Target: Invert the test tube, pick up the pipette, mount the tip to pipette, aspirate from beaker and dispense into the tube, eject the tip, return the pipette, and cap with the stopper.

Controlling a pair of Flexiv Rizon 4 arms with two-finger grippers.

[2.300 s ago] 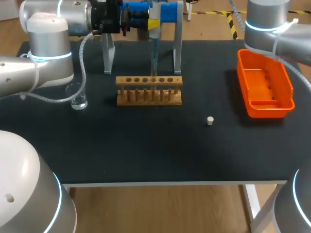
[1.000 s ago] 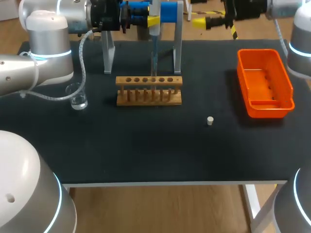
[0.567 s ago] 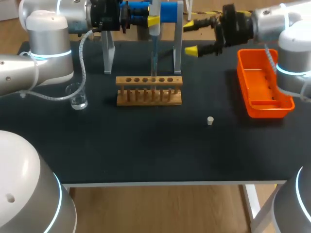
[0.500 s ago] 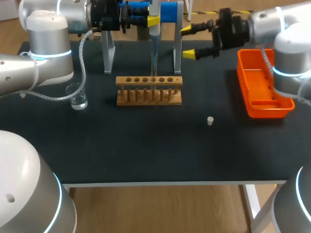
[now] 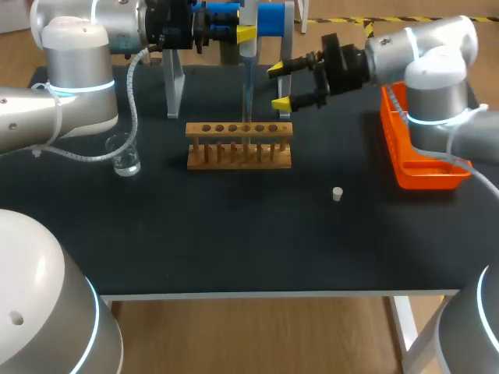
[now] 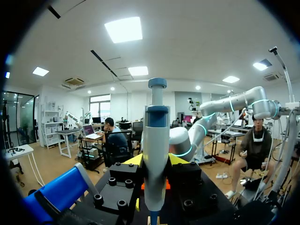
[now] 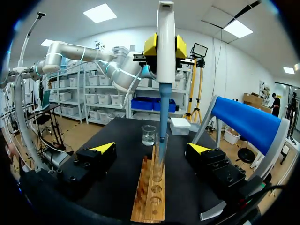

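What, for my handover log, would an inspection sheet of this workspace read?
surface: black table, stopper lying loose on it.
job's things: pipette tip down in the test tube in the wooden rack; beaker beside the rack; orange bin; stand.
clutter: nothing seen.
grippers: left gripper shut on the pipette; right gripper open, empty, by the stand.
cables: grey hose looping down near the beaker.
surroundings: lab with people, desks and storage shelves.

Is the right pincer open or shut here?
Open: the right pincer has its yellow tips wide apart, touching nothing; the wooden rack lies ahead.
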